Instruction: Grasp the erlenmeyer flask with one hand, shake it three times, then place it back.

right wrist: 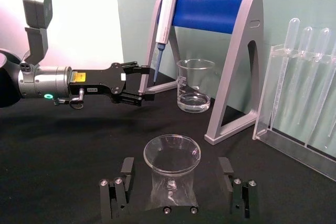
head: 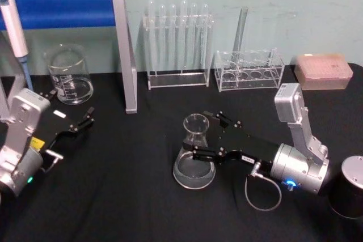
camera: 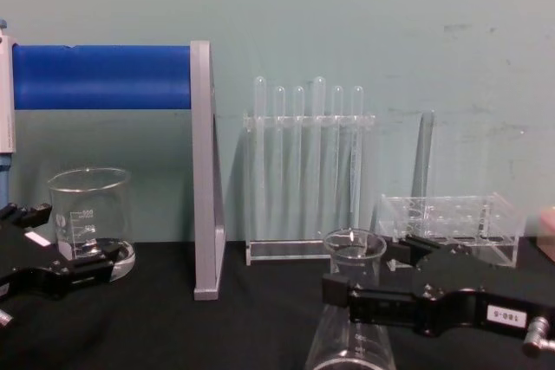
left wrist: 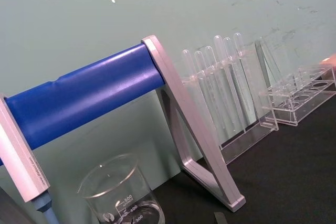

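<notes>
My 2 arms are silver aluminium with black grippers: right gripper (head: 207, 138) trails a grey cable loop (blue light glowing), left gripper (head: 85, 118) wears a yellow label.

A black table (head: 113, 196) carries the erlenmeyer flask (head: 195, 157), a glass beaker (head: 69, 75), a blue-barred pipette stand (head: 126, 55), two clear tube racks (head: 177, 49) and a pink tip box (head: 323, 71).

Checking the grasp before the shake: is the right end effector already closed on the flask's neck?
No: the right end effector is open, its fingers standing apart on either side of the flask.
</notes>
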`<action>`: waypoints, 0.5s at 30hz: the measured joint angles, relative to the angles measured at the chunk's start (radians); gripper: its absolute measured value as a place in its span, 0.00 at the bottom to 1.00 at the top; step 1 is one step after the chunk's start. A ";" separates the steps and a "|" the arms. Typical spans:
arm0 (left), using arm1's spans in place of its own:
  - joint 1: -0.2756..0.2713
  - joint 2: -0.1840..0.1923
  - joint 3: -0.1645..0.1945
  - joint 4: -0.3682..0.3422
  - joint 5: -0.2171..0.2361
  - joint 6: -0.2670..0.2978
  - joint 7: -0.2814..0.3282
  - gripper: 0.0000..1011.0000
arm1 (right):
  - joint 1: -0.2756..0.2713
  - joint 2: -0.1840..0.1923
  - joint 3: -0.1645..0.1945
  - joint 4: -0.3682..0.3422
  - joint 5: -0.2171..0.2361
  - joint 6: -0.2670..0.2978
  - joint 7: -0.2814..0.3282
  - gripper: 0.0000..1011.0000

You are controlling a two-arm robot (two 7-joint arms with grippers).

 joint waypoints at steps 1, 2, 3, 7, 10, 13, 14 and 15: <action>0.000 0.000 0.000 0.000 0.000 0.000 0.000 0.99 | 0.000 0.000 0.000 0.000 0.000 0.000 0.000 0.99; 0.000 0.000 0.000 0.000 0.000 0.000 0.000 0.99 | 0.000 0.000 0.000 0.000 0.000 0.000 0.000 0.99; 0.000 0.000 0.000 0.000 0.000 0.000 0.000 0.99 | 0.000 0.000 0.000 0.000 0.000 0.000 0.000 0.99; 0.000 0.000 0.000 0.000 0.000 0.000 0.000 0.99 | 0.000 0.000 0.000 0.000 0.000 0.000 0.000 0.99; 0.000 0.000 0.000 0.000 0.000 0.000 0.000 0.99 | 0.000 0.000 0.000 0.000 0.000 0.000 0.000 0.99; 0.000 0.000 0.000 0.000 0.000 0.000 0.000 0.99 | 0.000 0.000 0.000 0.000 0.000 0.000 0.000 0.99; 0.000 0.000 0.000 0.000 0.000 0.000 0.000 0.99 | 0.000 0.000 0.000 0.000 0.000 0.000 0.000 0.99; 0.000 0.000 0.000 0.000 0.000 0.000 0.000 0.99 | 0.000 0.000 0.000 0.000 0.000 0.000 0.000 0.99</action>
